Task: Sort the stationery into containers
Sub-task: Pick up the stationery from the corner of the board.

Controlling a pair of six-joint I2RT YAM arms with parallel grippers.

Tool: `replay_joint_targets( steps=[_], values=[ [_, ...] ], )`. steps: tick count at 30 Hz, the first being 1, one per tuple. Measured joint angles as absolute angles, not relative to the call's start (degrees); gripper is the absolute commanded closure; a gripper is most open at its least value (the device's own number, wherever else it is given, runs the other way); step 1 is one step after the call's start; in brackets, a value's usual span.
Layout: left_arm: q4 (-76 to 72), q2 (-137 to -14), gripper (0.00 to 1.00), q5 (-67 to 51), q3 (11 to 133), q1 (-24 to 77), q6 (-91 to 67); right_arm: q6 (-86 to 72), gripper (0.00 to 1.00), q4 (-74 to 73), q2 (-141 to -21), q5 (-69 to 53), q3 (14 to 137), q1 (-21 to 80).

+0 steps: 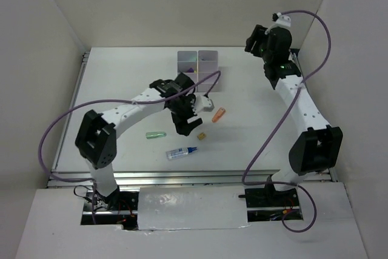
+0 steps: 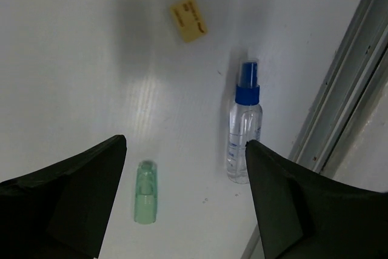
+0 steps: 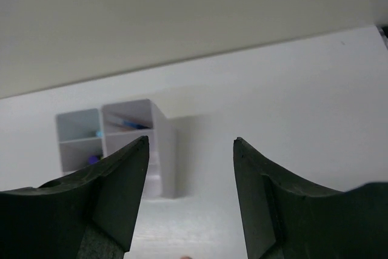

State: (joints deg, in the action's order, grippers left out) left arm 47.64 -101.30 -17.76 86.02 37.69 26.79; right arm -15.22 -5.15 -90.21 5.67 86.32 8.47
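Left gripper (image 2: 185,144) wide open, holds nothing, hangs beside green marker (image 2: 145,192) over middle of table. Right gripper (image 3: 191,141) open too, empty, high by far right corner. Bins (image 1: 197,65) at far edge. Risk: round marker may roll when pinched; finger may bump bottle (image 2: 244,141) toward edge.

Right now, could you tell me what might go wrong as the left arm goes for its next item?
1. The open left pincer hangs between the green marker and the blue-capped bottle, each near a finger; descending may knock either away.
2. The left arm's purple cable loops close to the bins and might snag them.
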Motion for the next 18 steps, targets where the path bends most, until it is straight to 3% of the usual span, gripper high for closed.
replay_joint_targets(
  steps=[9,18],
  values=[
    [62.7,-114.7,0.06,-11.1,96.9,46.2,26.6,-14.0,0.38,-11.6,-83.6,5.2,71.4,1.5],
    [67.6,-120.8,0.13,-6.1,100.3,51.1,23.9,-13.5,0.39,-12.7,-76.4,4.2,68.8,0.3]
  ],
)
